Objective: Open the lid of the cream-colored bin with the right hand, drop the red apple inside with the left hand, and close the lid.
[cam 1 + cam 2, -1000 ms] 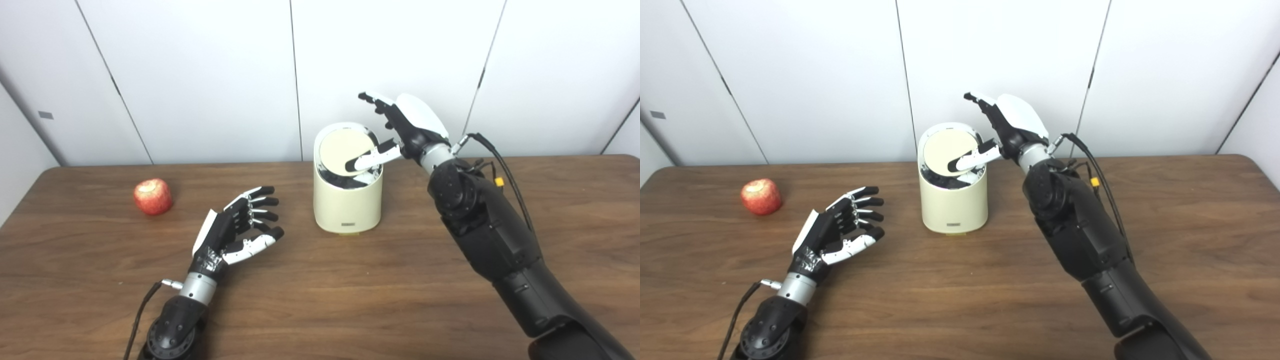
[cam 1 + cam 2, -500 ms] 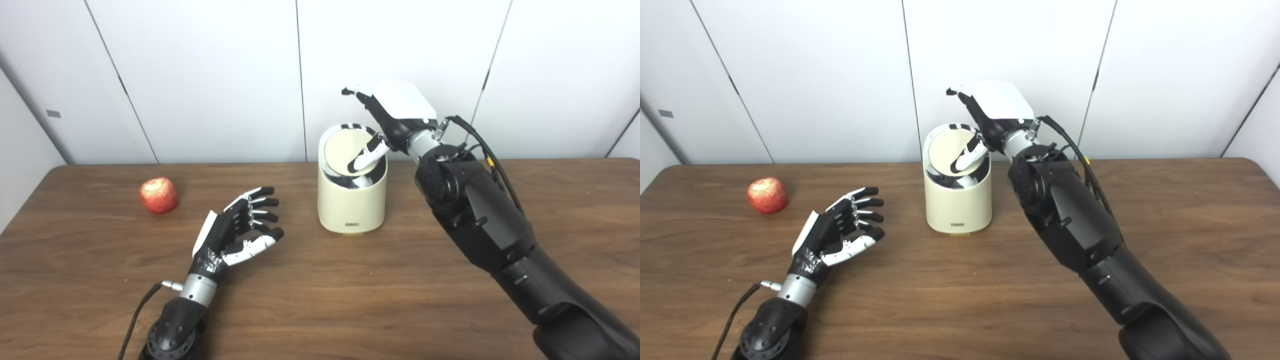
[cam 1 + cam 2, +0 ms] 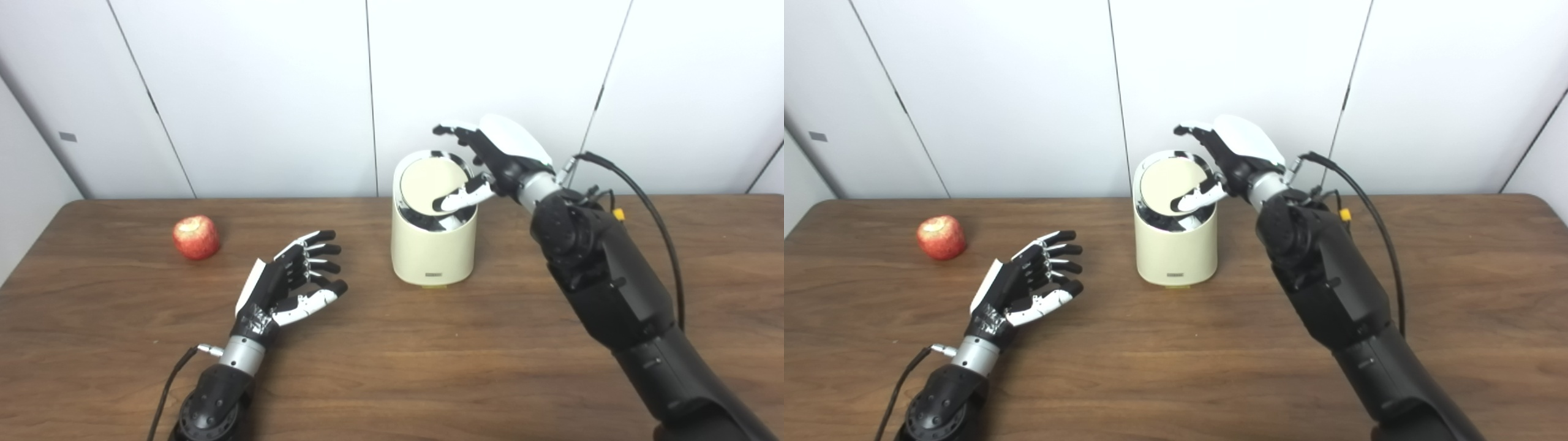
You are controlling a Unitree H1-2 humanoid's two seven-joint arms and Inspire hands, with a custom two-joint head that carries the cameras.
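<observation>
The cream-colored bin (image 3: 433, 250) stands at the middle of the wooden table. Its round lid (image 3: 425, 182) is shut, lying within the shiny rim, which looks dark at the front. My right hand (image 3: 490, 160) hovers over the bin's right rim, fingers spread, the thumb resting on the lid; it grips nothing. The red apple (image 3: 196, 237) lies far left on the table. Well to the right of the apple, my left hand (image 3: 293, 284) rests open, palm toward the bin, with nothing in it.
White wall panels (image 3: 257, 92) stand just behind the table's far edge (image 3: 245, 198). A black cable (image 3: 643, 190) loops off my right forearm. A thin cable (image 3: 174, 380) trails from my left wrist.
My right hand dipped with the thumb pressing into the lid, ending a little lower with the thumb still on the lid. The camera shifted slightly. My left hand and the apple stayed put.
</observation>
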